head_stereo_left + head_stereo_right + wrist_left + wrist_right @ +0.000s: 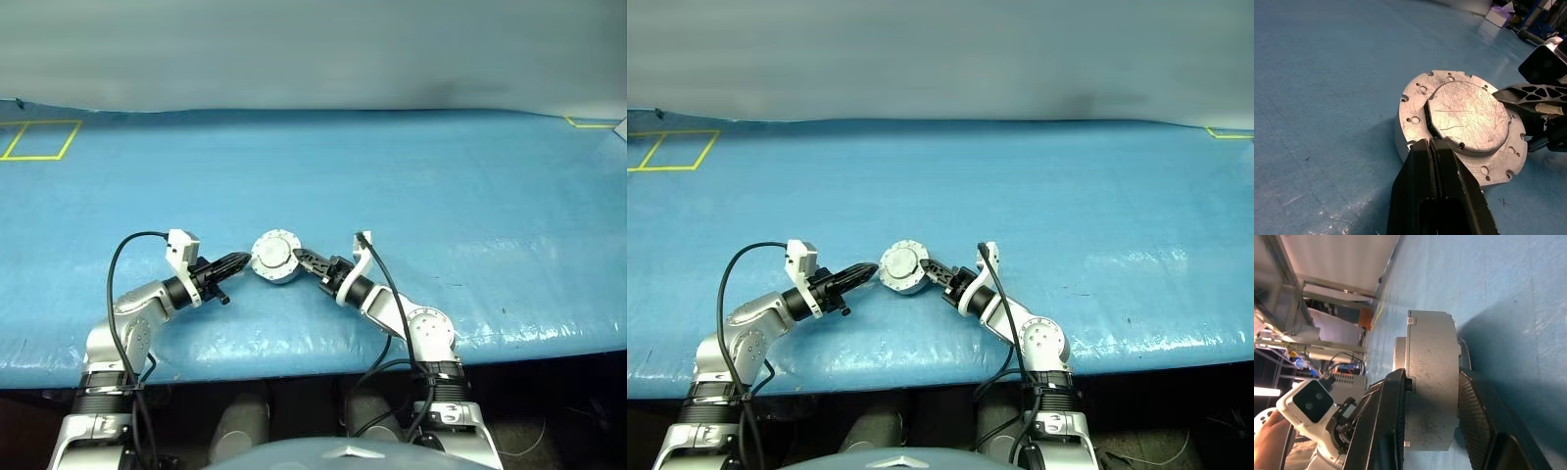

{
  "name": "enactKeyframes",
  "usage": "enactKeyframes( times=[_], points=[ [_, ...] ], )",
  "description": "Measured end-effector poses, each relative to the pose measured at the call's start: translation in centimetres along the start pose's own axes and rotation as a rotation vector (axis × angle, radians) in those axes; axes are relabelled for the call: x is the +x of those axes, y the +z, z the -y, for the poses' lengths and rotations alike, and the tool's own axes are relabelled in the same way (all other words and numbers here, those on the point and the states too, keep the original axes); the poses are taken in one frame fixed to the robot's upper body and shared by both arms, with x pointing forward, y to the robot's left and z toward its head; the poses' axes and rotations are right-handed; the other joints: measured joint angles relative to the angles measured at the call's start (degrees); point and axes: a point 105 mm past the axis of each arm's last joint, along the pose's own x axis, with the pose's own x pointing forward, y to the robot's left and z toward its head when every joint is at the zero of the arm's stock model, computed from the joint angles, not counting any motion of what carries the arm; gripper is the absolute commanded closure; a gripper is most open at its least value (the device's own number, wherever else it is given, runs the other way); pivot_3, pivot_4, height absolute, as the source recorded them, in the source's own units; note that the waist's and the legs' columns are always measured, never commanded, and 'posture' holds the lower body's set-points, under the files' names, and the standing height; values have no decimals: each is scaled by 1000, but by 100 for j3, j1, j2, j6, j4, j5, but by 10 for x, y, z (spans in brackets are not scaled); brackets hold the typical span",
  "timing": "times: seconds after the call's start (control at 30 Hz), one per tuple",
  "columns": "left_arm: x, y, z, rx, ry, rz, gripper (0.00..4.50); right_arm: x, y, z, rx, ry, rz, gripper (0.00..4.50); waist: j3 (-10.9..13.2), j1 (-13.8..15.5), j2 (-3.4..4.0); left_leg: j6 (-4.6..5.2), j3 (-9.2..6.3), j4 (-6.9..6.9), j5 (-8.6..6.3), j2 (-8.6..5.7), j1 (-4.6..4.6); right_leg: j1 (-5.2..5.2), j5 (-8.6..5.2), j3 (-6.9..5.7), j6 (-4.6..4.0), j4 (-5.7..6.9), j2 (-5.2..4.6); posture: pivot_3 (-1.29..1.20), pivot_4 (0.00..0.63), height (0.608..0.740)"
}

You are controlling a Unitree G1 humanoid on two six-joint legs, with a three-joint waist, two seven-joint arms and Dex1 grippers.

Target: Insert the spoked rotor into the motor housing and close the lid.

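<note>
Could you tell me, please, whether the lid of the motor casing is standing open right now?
No, the lid lies flat and shut on the motor casing, with no windings showing.

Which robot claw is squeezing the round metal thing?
The right gripper: its two fingers clamp the motor housing top and bottom. The left gripper is pinched shut beside it, holding nothing.

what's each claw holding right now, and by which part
The right claw clamps the squat round silver-grey metal casing, lid closed, across its top and bottom faces at the rim. The left claw, shut, holds nothing.
</note>
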Motion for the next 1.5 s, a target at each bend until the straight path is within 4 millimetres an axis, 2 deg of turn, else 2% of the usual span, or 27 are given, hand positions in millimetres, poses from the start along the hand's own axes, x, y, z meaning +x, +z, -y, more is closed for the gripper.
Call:
enactKeyframes(
  times=[0.23,0.3,0.33,0.5,0.67,1.07,1.23,1.5],
  points=[
    [2,10,0,-89,12,129,956,-5,25,4,21,-38,118,3306,1,5,1,6,1,2,-4,-2,-15,-11,9,0,13,-6,-1,0,150,740],
    [3,10,2,-115,3,140,235,-6,31,4,31,-43,148,3306,2,2,3,6,1,6,-4,-2,-35,-29,20,0,30,-5,0,0,150,740],
    [4,10,2,-138,3,149,20,-7,36,2,36,-37,171,3306,2,-3,3,6,2,10,-3,-3,-55,-49,27,1,28,-4,1,0,150,740],
    [17,2,19,-358,-80,155,20,-6,46,-20,29,40,206,3306,4,-54,6,10,8,12,-5,-1,-77,-69,35,2,27,-3,1,0,150,740],
    [28,17,32,-473,-156,203,20,-8,50,-46,11,139,213,3306,4,-109,6,11,12,16,-6,-1,-75,-68,35,3,26,-2,1,0,150,740],
    [36,29,43,-599,-225,279,20,-5,42,-63,-5,203,165,3306,4,-113,6,11,26,25,-6,0,-74,-68,43,14,27,0,2,0,150,740],
    [38,47,44,-631,-284,355,20,-2,33,-75,-22,242,113,3306,4,-120,6,11,32,30,-6,4,-73,-68,49,19,25,0,8,0,150,740],
    [44,53,42,-671,-307,385,20,2,18,-86,-37,282,38,3306,4,-117,6,15,42,46,-8,3,-75,-67,58,30,33,0,10,0,150,740]
  ],
)
